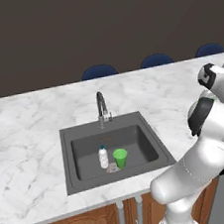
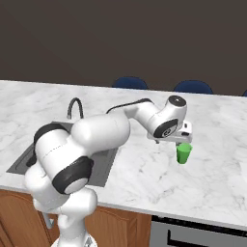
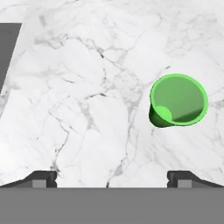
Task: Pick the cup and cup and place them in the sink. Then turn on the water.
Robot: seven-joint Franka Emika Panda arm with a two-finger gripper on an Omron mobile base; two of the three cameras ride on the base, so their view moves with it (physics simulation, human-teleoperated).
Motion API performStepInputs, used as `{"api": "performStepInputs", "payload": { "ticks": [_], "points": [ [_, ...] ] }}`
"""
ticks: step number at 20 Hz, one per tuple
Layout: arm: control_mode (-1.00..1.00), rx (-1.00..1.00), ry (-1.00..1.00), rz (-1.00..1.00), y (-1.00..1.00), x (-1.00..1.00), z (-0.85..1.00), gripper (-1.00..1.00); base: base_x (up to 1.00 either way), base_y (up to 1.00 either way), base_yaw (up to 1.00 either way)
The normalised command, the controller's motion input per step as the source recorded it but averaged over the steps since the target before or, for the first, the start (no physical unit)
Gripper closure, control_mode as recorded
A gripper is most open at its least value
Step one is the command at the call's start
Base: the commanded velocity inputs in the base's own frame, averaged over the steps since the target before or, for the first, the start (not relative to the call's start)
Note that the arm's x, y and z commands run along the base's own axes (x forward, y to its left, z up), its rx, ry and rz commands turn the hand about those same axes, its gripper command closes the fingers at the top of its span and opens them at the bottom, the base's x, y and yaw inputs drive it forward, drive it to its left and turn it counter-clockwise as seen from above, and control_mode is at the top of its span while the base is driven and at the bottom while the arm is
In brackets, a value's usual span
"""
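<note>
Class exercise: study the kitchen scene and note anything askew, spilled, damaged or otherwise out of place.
Nothing looks spilled or damaged. One green cup stands upright in the sink beside a white bottle; the second cup stands upright on the marble counter below the open gripper.

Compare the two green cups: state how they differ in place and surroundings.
The cup in the sink stands in the dark basin beside a white bottle; the cup on the counter stands alone on white marble, under the open gripper. Both are upright, plain green and tapered.

standing upright in the sink (image 1: 70, 162): one cup (image 1: 120, 158), bottle (image 1: 103, 157) just beside it. sitting on the counter (image 2: 144, 178) right of the sink: second cup (image 2: 184, 153).
</note>
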Motion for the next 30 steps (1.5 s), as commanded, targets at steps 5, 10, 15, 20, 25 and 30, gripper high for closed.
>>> {"api": "performStepInputs", "payload": {
  "ticks": [5, 10, 15, 20, 25, 30],
  "points": [
    [-1.00, 0.00, 0.03, 0.00, -0.12, 0.15, -0.22, -1.00, 0.00, 0.00, 0.00],
    [-1.00, 0.00, 0.02, 0.00, -0.19, 0.15, -0.18, -1.00, 0.00, 0.00, 0.00],
    [-1.00, 0.00, 0.01, 0.00, -0.12, 0.17, -0.17, -1.00, 0.00, 0.00, 0.00],
    [-1.00, 0.00, 0.00, 0.00, -0.04, 0.29, -0.12, -1.00, 0.00, 0.00, 0.00],
    [-1.00, 0.00, 0.00, 0.00, -0.14, 0.33, -0.08, -1.00, 0.00, 0.00, 0.00],
    [-1.00, 0.00, 0.00, 0.00, -0.33, 0.23, -0.19, -1.00, 0.00, 0.00, 0.00]
  ]
}}
